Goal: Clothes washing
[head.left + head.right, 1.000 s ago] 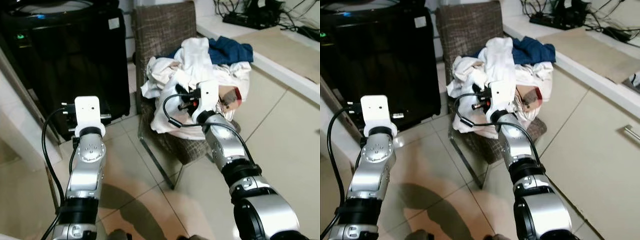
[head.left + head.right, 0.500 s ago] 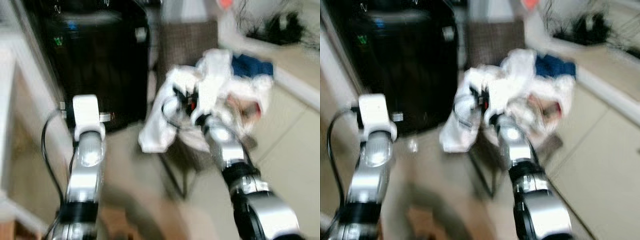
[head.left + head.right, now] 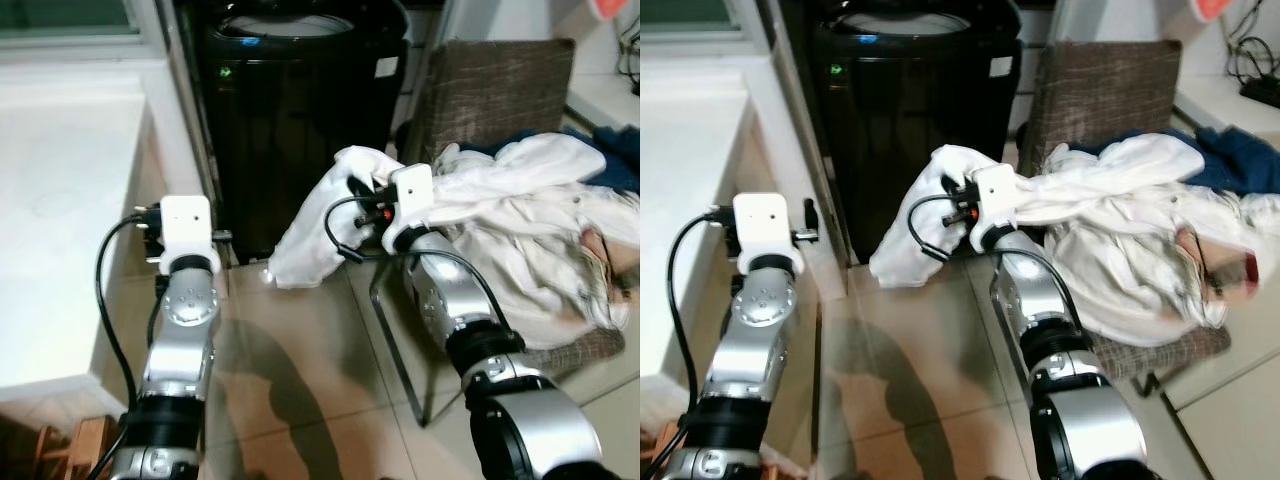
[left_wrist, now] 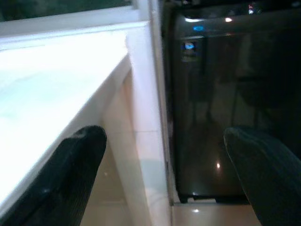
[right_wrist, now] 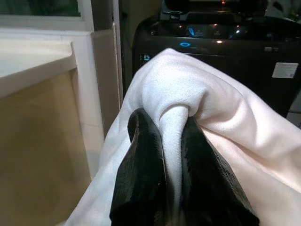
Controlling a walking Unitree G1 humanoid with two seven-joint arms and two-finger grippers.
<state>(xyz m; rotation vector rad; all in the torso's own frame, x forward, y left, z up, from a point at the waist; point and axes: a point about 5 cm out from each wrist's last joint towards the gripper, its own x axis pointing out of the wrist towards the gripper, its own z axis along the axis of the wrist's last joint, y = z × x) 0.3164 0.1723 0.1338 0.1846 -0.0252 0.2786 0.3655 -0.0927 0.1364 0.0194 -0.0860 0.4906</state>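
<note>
Tiled laundry corner, white counter along the robot's left; black top-loading washing machine against the far wall, panel lights lit, likely the destination for the load; brown woven chair just beside it on the right, serving as a holding spot for the heap of laundry, mostly white with a dark blue piece at the far edge; white garment drawn out from that heap toward the machine, one end trailing back to the pile, the rest hanging down near the floor; right gripper pinched tight on a fold of it, held up in front of the machine; left gripper spread wide, holding nothing, raised facing the machine's front beside the counter edge, probably ready to help.
</note>
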